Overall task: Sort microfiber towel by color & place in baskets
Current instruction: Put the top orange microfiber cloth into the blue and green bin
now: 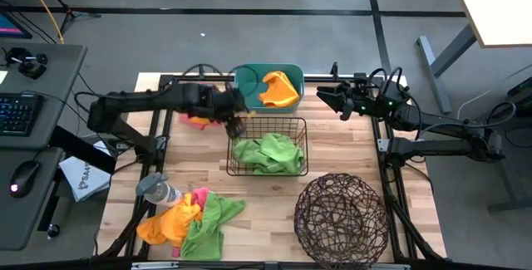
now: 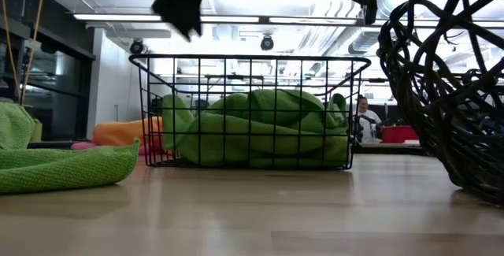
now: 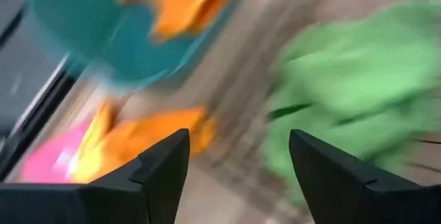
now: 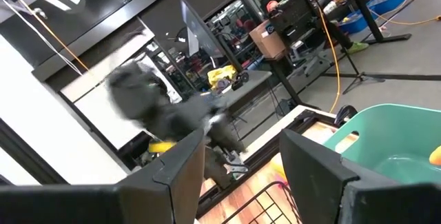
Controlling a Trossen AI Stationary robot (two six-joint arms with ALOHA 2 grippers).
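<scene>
Teal tub (image 1: pixel 246 81): orange towel (image 1: pixel 278 89); wire basket (image 1: pixel 301 147): green towels (image 1: pixel 268 154); twig basket (image 1: pixel 342 218); my left fingers (image 3: pixel 172 169) and right fingers (image 4: pixel 310 162) open, empty

Teal tub (image 1: pixel 249 83), orange towel (image 1: pixel 279 89)

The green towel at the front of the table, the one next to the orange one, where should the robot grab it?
Best bet: pinch the green towel at its loose corner that sticks out toward the wire basket, coming straight down from above. That corner lies flat on bare wood, clear of the orange towel, so the left end effector would probably lift only green.
</scene>
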